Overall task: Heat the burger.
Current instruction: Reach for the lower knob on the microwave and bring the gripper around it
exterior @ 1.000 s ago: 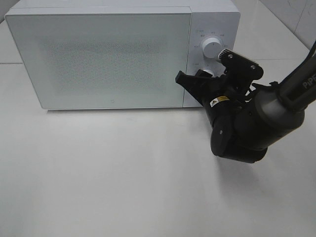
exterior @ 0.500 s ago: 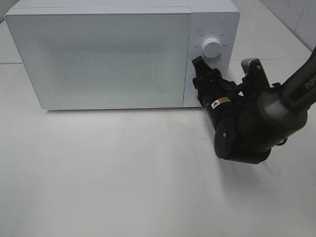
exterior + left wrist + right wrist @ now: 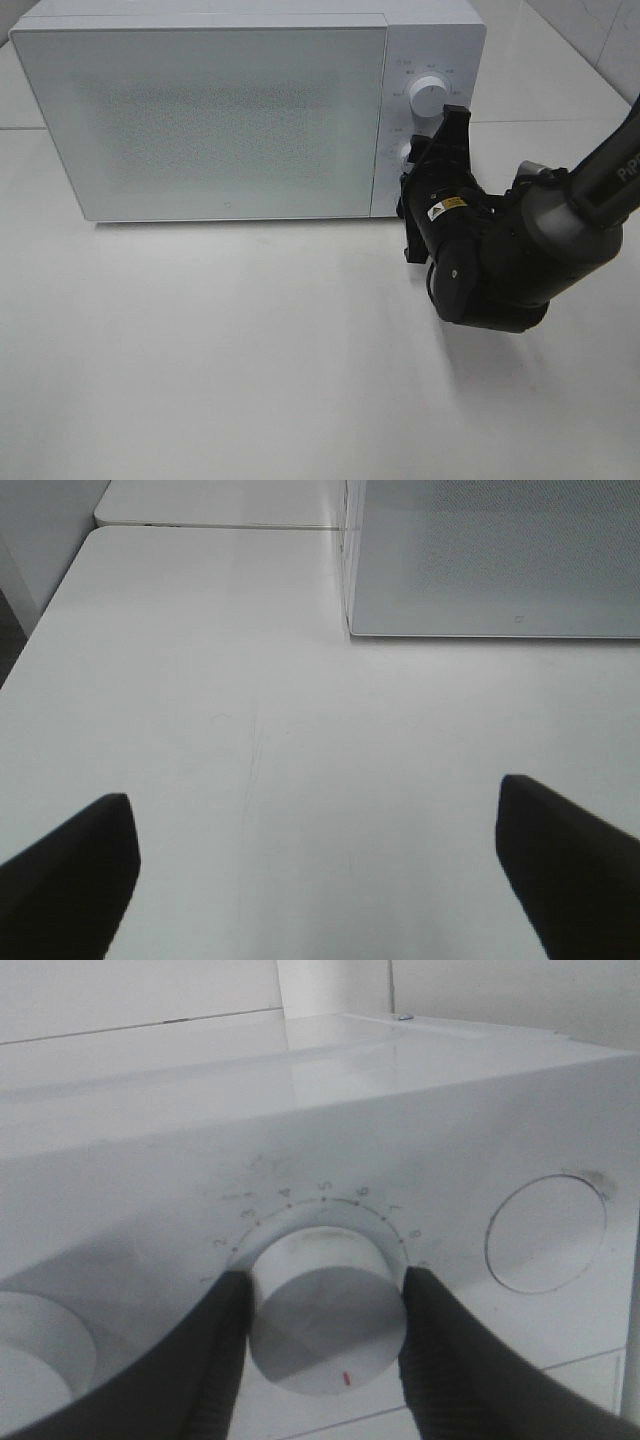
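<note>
The white microwave (image 3: 230, 115) fills the upper left of the exterior view, its frosted door (image 3: 210, 120) closed. The burger shows in no view, so I cannot tell where it is. The right gripper (image 3: 322, 1300) reaches in from the right of that view to the control panel (image 3: 425, 130), below the upper knob (image 3: 428, 97). In the wrist view its two dark fingers (image 3: 225, 1330) press against opposite sides of the lower knob (image 3: 330, 1330), which has a red mark on its face and a numbered dial around it. The left gripper (image 3: 315, 870) hangs over the bare white table (image 3: 200, 350), fingers spread wide and holding nothing.
</note>
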Controlling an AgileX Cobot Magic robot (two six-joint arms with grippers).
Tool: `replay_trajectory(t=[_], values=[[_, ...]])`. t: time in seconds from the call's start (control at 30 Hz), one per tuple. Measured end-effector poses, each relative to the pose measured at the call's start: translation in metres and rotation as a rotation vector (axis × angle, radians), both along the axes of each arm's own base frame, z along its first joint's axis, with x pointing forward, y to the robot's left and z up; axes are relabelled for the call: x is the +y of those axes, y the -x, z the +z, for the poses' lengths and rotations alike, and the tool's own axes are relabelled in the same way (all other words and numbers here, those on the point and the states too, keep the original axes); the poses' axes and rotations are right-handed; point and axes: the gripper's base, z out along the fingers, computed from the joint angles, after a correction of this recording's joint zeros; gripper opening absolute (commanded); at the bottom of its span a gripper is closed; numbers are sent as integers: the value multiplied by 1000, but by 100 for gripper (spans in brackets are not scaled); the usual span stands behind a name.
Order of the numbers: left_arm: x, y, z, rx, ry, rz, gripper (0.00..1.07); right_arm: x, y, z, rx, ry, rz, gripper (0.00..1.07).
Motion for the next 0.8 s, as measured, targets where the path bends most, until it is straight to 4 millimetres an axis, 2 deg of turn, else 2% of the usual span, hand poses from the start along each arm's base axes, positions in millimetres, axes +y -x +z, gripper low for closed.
replay_trajectory(t=[0.2, 0.6, 0.8], values=[[0, 0, 0, 0, 0, 0, 89, 0, 0, 0, 0, -105, -18, 0], [0, 0, 0, 0, 0, 0, 89, 0, 0, 0, 1, -110, -21, 0], [0, 0, 0, 0, 0, 0, 89, 0, 0, 0, 1, -103, -22, 5]])
